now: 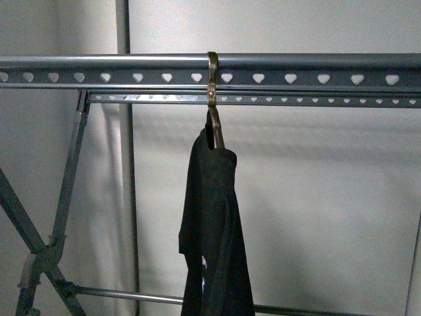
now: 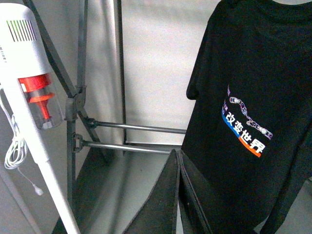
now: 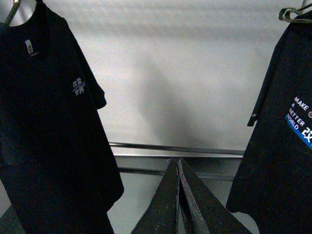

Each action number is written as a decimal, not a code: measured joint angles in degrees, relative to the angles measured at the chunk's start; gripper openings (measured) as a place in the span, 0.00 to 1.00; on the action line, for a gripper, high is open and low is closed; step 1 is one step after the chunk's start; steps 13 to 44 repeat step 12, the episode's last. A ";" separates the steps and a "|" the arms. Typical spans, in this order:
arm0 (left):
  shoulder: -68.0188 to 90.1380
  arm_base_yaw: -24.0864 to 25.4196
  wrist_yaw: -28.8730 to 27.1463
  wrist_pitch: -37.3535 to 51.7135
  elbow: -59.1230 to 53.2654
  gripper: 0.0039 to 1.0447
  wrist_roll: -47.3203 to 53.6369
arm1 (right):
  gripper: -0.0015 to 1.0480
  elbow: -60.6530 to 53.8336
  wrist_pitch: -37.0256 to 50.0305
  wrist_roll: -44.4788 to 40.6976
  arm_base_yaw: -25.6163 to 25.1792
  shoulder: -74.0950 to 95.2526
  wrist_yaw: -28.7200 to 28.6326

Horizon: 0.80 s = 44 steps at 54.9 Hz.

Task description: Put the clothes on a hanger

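Observation:
A black T-shirt (image 1: pixel 214 230) hangs edge-on from a silver-bronze hanger (image 1: pixel 212 79) whose hook sits over the grey top rail (image 1: pixel 316 62). Neither gripper shows in the front view. In the left wrist view the T-shirt (image 2: pixel 243 73) shows a white, blue and orange print; my left gripper (image 2: pixel 177 152) is shut and empty, just beside its lower hem. In the right wrist view my right gripper (image 3: pixel 176 161) is shut and empty between two hanging black shirts, one with a small white print (image 3: pixel 48 122) and one with white-and-blue lettering (image 3: pixel 282 161). It touches neither.
The drying rack has a second perforated rail (image 1: pixel 296 100), crossed legs (image 1: pixel 39 250) and low crossbars (image 2: pixel 136 127). A white stick vacuum with a red part (image 2: pixel 29 83) leans by the rack's leg. A plain wall lies behind.

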 joint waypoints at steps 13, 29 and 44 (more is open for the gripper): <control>-0.11 0.00 0.02 -0.11 0.00 0.03 0.00 | 0.04 -1.75 0.39 -0.04 0.00 -1.51 0.02; -0.11 0.00 0.02 -0.11 0.00 0.03 0.00 | 0.04 -1.75 0.39 -0.04 0.00 -1.51 0.02; -0.11 0.00 0.02 -0.11 0.00 0.03 0.00 | 0.04 -1.75 0.39 -0.04 0.00 -1.51 0.02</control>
